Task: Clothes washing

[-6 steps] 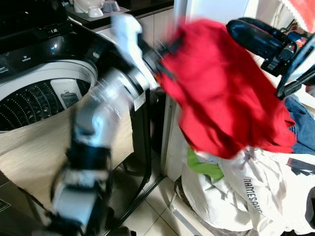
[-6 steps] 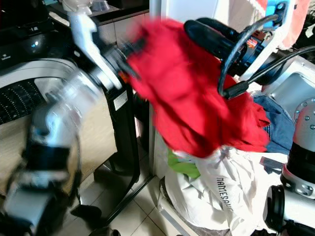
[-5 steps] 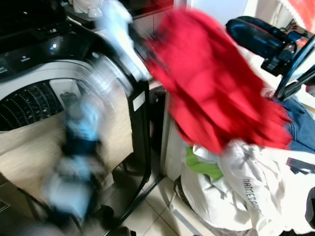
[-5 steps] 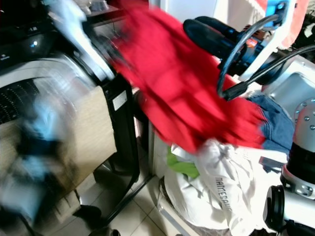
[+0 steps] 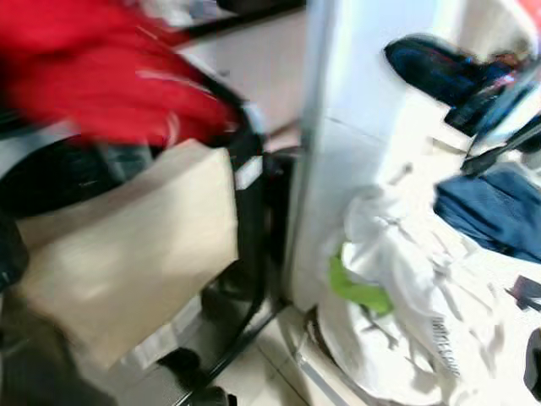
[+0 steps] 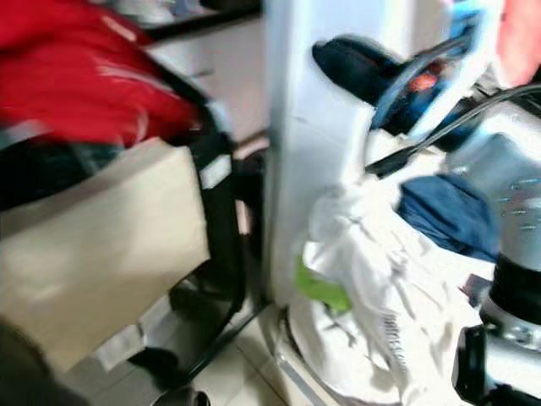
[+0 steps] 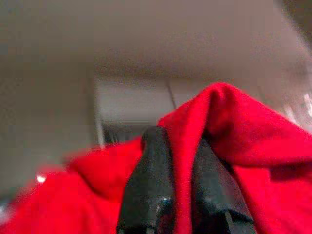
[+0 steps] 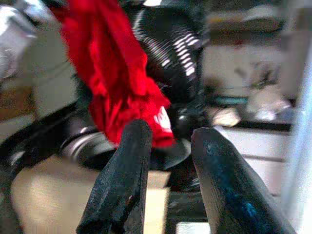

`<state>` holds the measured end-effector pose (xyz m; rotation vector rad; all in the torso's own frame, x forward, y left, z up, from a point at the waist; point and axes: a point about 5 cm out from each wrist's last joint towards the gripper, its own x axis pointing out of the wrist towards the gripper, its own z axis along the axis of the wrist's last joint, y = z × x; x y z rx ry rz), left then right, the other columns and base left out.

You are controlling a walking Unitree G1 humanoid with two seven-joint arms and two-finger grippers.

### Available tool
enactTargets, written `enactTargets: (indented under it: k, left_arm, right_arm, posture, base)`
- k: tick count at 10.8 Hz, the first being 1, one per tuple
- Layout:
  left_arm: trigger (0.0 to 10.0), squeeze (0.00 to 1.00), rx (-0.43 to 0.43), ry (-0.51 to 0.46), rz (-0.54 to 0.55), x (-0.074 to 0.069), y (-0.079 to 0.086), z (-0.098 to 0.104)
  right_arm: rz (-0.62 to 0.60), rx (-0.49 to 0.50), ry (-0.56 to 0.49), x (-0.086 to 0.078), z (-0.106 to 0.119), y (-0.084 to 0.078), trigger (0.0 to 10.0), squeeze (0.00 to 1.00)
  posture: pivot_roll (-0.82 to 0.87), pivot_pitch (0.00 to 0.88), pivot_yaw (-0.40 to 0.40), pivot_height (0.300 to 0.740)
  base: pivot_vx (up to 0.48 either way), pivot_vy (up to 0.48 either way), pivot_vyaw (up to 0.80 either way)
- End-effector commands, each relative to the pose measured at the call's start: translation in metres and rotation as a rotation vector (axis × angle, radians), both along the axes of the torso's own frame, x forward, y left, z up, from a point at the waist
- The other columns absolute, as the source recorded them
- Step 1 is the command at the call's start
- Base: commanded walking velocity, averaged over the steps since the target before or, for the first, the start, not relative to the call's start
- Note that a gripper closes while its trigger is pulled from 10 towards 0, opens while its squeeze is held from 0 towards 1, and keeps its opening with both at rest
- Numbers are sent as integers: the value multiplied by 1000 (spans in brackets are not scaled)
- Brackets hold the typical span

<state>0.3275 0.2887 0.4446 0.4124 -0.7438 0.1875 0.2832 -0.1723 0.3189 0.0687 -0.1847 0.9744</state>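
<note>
A red garment hangs blurred at the upper left, over the dark opening of the top-loading washing machine. My left gripper is shut on a fold of this red cloth. In the right wrist view the garment dangles above the ribbed drum. My right gripper is open with nothing between its fingers, which are held high at the right, apart from the garment.
A pile of laundry sits at the lower right: a white garment, a green one and a blue one. A white upright panel stands between the pile and the washer. A beige panel covers the washer's front.
The left arm has swung the red garment from above the laundry pile leftward to over the washer opening. The white and blue clothes are now uncovered. The right gripper has stayed in place.
</note>
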Motion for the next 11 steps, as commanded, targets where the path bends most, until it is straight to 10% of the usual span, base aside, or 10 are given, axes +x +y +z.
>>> enactTargets:
  k: [1, 2, 3, 4, 5, 7, 11]
  left_arm:
    - [0, 0, 18, 299, 27, 36, 0, -59]
    - [7843, 0, 44, 431, 85, 45, 6, -87]
    - [10000, 0, 23, 578, 128, 51, 15, -124]
    - [10000, 0, -14, 780, 59, 56, 14, -171]
    - [10000, 1000, -34, 902, 13, 55, 13, -190]
    - [10000, 1000, 67, 1051, -15, 53, 16, -191]
    - [10000, 1000, 153, 986, -14, 57, 6, -179]
  right_arm:
    - [47, -61, 9, -4, -10, 14, 10000, 0]
    - [71, -99, 22, -6, -18, 22, 10000, 0]
    - [100, -160, 44, -10, -33, 35, 10000, 0]
    - [117, -210, 66, -14, -44, 45, 10000, 0]
    - [125, -263, 81, -17, -52, 51, 10000, 0]
    - [135, -309, 94, -20, -58, 53, 10000, 0]
    - [-133, -384, 173, 6, -73, 40, 10000, 0]
  posture:
    - [-64, 0, 24, 740]
    - [-64, 0, 22, 740]
    - [-64, 0, 21, 740]
    - [-73, 0, 22, 740]
    - [-78, 0, 22, 740]
    - [-76, 0, 18, 740]
    - [-78, 0, 21, 740]
  base:
    - [0, 0, 0]
    - [0, 0, 0]
    - [0, 0, 0]
    - [0, 0, 0]
    - [0, 0, 0]
    - [0, 0, 0]
    - [0, 0, 0]
